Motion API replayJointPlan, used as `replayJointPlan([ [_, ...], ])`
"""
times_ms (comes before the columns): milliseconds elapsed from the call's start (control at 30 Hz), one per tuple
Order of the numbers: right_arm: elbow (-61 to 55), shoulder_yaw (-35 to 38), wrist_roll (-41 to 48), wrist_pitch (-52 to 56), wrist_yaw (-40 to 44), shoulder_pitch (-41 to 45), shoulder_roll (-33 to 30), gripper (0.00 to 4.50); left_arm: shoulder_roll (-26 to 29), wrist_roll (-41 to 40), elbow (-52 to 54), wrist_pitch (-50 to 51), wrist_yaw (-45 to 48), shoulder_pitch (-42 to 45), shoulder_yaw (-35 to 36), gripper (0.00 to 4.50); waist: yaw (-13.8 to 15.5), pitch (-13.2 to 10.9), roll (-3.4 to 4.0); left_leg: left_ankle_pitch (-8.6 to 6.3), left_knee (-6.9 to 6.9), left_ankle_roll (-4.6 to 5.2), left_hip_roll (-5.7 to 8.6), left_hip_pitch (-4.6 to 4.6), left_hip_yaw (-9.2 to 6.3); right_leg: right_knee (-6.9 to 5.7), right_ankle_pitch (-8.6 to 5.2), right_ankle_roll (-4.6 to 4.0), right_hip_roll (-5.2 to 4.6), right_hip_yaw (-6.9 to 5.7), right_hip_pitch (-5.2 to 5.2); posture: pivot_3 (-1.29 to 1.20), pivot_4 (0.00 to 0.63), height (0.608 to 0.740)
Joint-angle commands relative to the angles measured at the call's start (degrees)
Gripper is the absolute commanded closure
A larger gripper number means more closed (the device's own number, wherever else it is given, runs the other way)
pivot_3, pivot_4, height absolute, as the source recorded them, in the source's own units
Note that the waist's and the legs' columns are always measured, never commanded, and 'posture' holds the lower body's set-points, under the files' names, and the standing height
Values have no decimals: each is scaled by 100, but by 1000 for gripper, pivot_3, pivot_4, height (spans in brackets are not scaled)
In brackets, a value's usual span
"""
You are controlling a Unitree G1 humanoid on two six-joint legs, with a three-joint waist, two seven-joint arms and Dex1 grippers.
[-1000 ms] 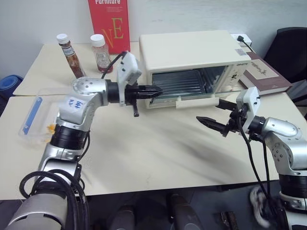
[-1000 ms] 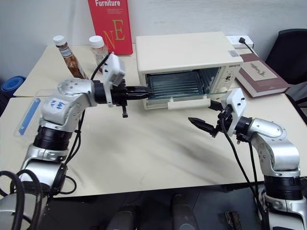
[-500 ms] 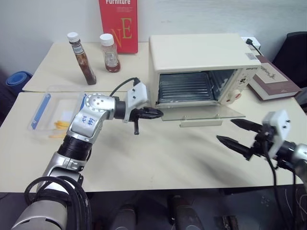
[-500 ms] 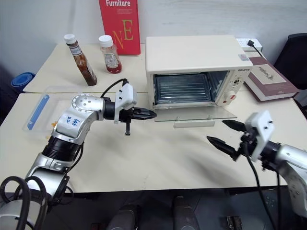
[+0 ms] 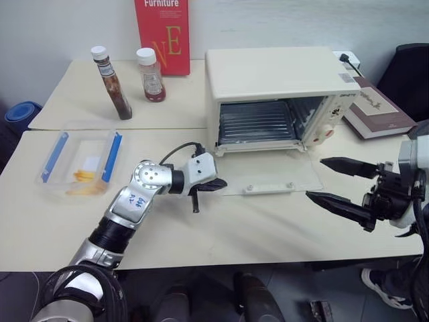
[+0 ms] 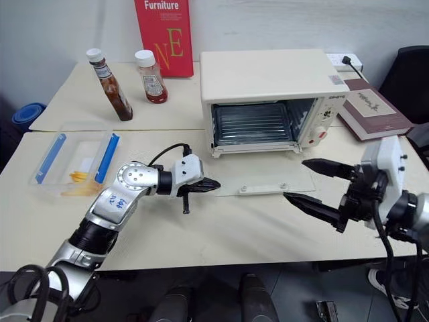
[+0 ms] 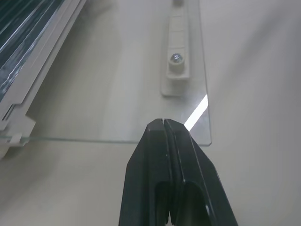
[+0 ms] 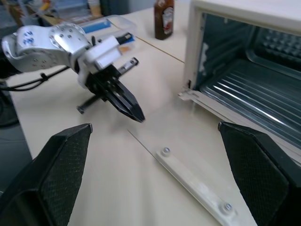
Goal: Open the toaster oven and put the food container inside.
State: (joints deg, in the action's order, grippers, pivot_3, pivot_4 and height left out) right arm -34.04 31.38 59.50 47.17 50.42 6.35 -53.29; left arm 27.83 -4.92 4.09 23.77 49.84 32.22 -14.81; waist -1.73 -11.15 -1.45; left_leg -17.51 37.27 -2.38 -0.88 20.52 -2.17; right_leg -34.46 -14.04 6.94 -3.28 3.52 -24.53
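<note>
Left arm [image 5: 137,201]: silver metal shells joined by black ribbed rings, blue handwritten marks seen on the forearm shell. White camera block mounted at the wrist, black cable looped over it. Left gripper [image 5: 218,184]: two black pointed fingers pressed together; a thin black rod hangs beneath. Right gripper [image 5: 335,181]: long black tapered fingers spread apart, textured inner pads, white wrist block, black cables trailing.
</note>
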Motion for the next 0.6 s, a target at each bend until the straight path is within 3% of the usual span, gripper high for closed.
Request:
replayJointPlan([
  [33, 281, -548, 339, 19, 134, 842, -118, 0, 245, -667, 1363, 1204, -359, -605, 1081, 3950, -43, -3, -4, 0, -2, 1, -3, -2, 0, -2, 0, 0, 1, -1, -1, 0, 150, 740],
  [233, 1081, -1696, 25, -70, 818, 2086, -18, 0, 704, -1375, 3536, 2417, -675, -2744, 2759, 2136, 6, -4, -6, -1, -10, 2, -7, -7, -11, -8, -9, -15, 0, -13, -5, 0, 150, 740],
  [367, 1917, -2488, -452, -270, 1557, 2925, 193, 0, 464, -1594, 4520, 2950, -994, -4338, 4317, 956, 11, -7, -12, -2, -2, 1, -3, -1, -6, 6, -8, -14, -12, -15, -2, 0, 150, 740],
  [467, 2348, -2826, -742, -419, 1933, 3336, 382, 0, 120, -1886, 4717, 3227, -1258, -4831, 5288, 12, 76, -7, -11, -2, -2, 2, 0, -1, -18, 13, -13, -23, -13, -30, 2, 0, 150, 740],
  [500, 2453, -2923, -810, -450, 2071, 3443, 439, 0, 2, -1934, 4690, 3296, -1370, -4916, 5604, 12, 79, -7, -11, -2, -2, 2, -2, -1, -19, 18, -18, -32, -12, -32, 2, 0, 150, 740],
  [533, 2529, -2995, -869, -482, 2192, 3517, 483, 0, -101, -1973, 4665, 3366, -1511, -4941, 5835, 12, 78, -7, -11, -2, -2, 1, -3, -1, -18, 19, -57, -102, -12, -33, 5, 0, 150, 740],
  [600, 2646, -3095, -981, -542, 2368, 3617, 568, 0, -348, -2126, 4601, 3701, -1931, -4703, 6279, 12, 92, -6, -12, -2, -1, 1, -2, -2, -17, 14, -61, -109, -12, -32, 5, 0, 150, 740],
])
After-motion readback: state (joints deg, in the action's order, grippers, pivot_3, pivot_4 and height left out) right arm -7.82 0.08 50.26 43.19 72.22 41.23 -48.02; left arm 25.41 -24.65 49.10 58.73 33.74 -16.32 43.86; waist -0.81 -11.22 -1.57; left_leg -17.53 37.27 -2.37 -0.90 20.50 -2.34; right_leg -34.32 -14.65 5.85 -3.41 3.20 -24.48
